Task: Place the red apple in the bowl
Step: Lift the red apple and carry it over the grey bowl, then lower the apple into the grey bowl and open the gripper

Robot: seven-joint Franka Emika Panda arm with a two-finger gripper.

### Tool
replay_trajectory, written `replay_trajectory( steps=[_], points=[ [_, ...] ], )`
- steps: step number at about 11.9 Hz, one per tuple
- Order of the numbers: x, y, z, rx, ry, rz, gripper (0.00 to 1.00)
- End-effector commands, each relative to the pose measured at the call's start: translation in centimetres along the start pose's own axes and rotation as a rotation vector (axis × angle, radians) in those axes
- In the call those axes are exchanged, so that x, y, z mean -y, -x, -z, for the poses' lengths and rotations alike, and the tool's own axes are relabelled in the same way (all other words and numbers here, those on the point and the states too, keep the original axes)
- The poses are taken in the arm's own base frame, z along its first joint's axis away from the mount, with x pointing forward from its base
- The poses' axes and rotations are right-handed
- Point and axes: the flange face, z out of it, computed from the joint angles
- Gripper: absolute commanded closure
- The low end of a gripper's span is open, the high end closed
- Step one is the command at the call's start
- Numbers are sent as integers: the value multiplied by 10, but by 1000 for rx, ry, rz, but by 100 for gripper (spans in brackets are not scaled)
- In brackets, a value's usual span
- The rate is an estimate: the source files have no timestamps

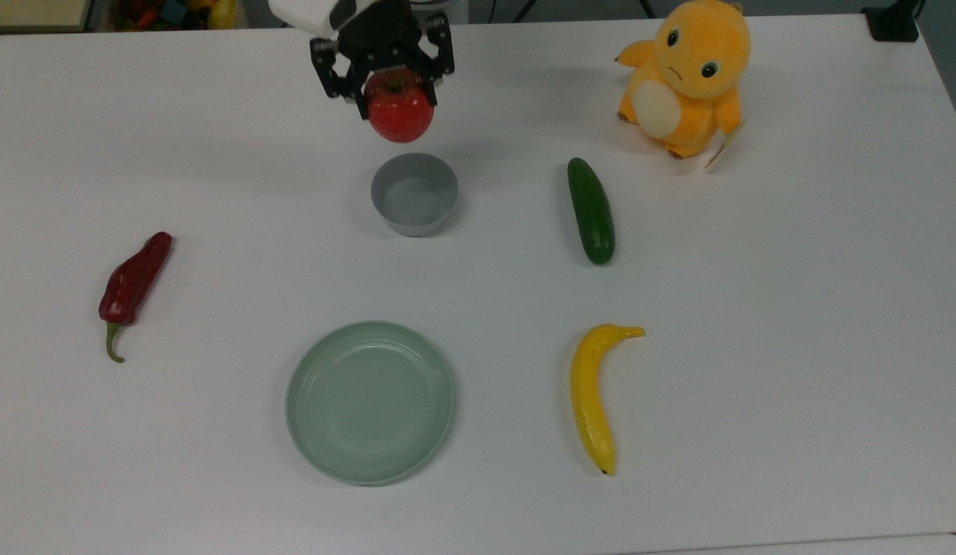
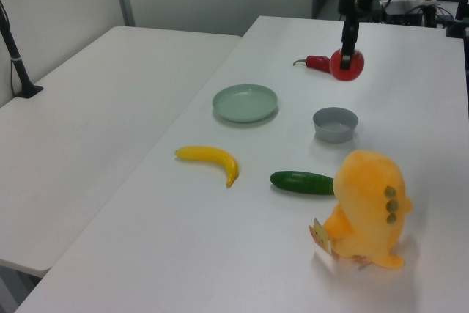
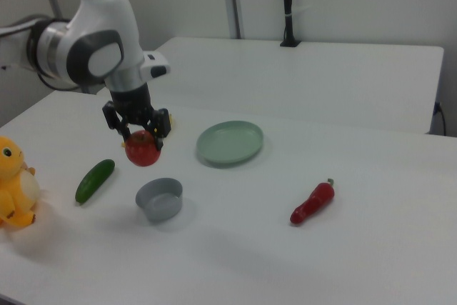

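The red apple (image 1: 400,116) hangs in the air, held from above by my gripper (image 1: 395,99), which is shut on it. In the top view it is just above the grey bowl's (image 1: 414,193) far rim. The right view shows the red apple (image 3: 143,149) raised above and slightly left of the bowl (image 3: 160,198). In the left view the apple (image 2: 346,65) hangs beyond the bowl (image 2: 335,123), with my gripper (image 2: 347,55) clamped on it. The bowl stands upright and holds nothing.
A pale green plate (image 1: 369,401) lies near the front. A dark red chili pepper (image 1: 133,284) is at the top view's left. A cucumber (image 1: 590,210), a banana (image 1: 591,393) and an orange plush toy (image 1: 686,75) are at the top view's right.
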Motion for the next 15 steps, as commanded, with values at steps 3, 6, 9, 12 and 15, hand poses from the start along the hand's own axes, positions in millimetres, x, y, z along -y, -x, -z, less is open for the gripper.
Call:
replay_trajectory(
  steps=[3, 6, 9, 12, 15],
  points=[
    [6, 8, -84, -109, 37, -9, 97],
    [4, 8, -124, -142, 48, -13, 97],
    [2, 10, -140, -124, 46, -17, 91],
    [2, 12, -143, -96, 39, -19, 66],
    [2, 13, -139, -80, 34, -38, 0]
  ],
)
